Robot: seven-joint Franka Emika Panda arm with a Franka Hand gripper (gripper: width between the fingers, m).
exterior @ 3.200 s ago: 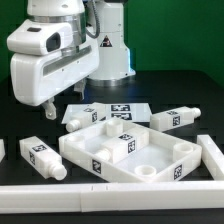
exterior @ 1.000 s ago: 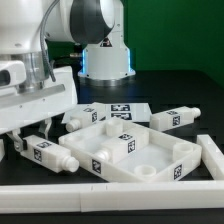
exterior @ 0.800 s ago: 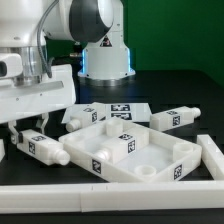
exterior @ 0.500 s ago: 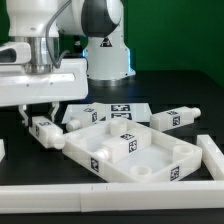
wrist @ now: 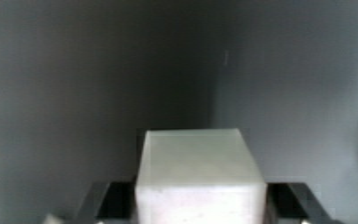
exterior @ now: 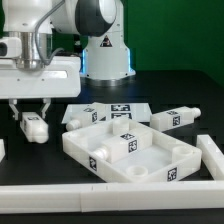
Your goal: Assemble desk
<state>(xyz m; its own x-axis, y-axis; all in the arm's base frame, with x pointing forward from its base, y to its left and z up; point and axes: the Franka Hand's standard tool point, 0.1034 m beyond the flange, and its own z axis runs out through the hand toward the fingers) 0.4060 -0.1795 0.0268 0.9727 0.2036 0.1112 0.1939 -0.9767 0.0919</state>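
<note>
**Exterior view.** The gripper [exterior: 32, 117] hangs at the exterior view's left. Its two fingers [exterior: 47, 111] are closed narrowly on a short white leg [exterior: 36, 128] that bears a black-and-white tag. Whether the leg clears the dark worktop [exterior: 190, 95] cannot be told. The rimmed white tabletop [exterior: 80, 150] lies on the worktop at centre, to the exterior view's right of the held leg and apart from it. It has round sockets at its corners and tags on its walls. Further legs [exterior: 176, 118] lie just behind the tabletop. A long white bar [exterior: 90, 190] runs across the foreground.

**Wrist view.** The gripper [wrist: 194, 205] holds the leg [wrist: 194, 170] between its dark fingers [wrist: 114, 203], one against each side. The blurred dark worktop [wrist: 87, 80] lies beyond.
</note>
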